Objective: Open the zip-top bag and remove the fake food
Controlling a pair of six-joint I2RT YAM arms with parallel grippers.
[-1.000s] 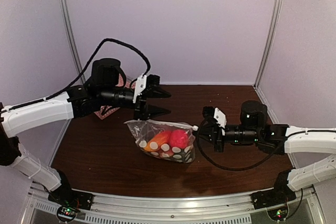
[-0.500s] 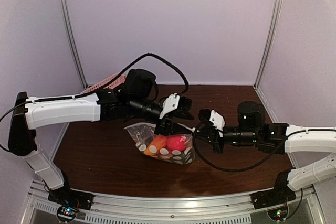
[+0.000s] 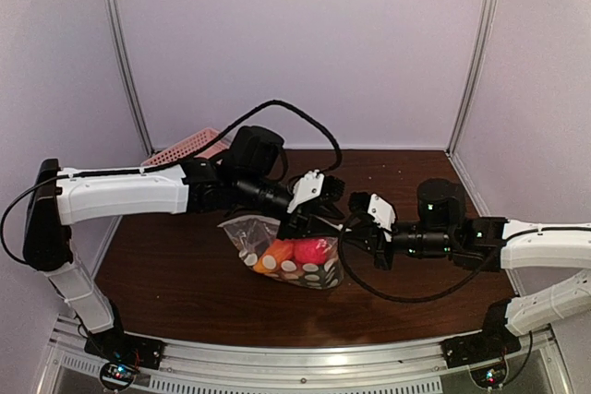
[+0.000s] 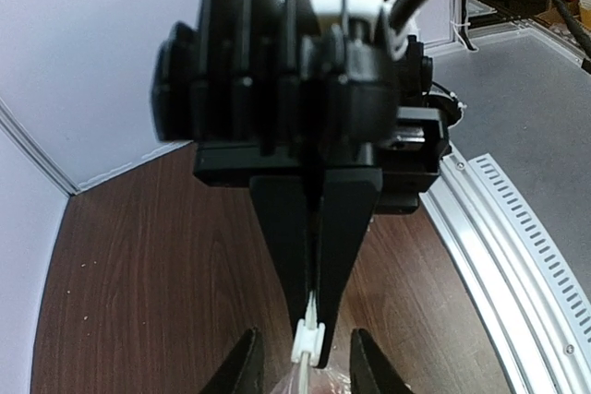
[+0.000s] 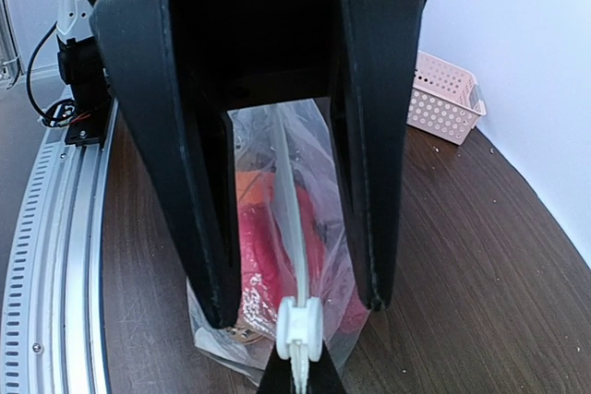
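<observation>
Left fingers (image 3: 321, 219) swung in, half-closed, white zip strip (image 5: 291, 219) of clear polka-dot plastic bag (image 3: 277, 251) between them, right fingers (image 4: 316, 306) pinching its end; opening looked near.

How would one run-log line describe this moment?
left hand: open around zip strip | right hand: shut on zip-top bag edge | fake food: inside bag

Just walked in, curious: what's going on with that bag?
The robot is set to open a clear polka-dotted zip-top plastic bag holding orange and red toy food. The right fingers pinch the end of its white zip strip. The left fingers stand open on either side of the white slider, not yet gripping it.
</observation>
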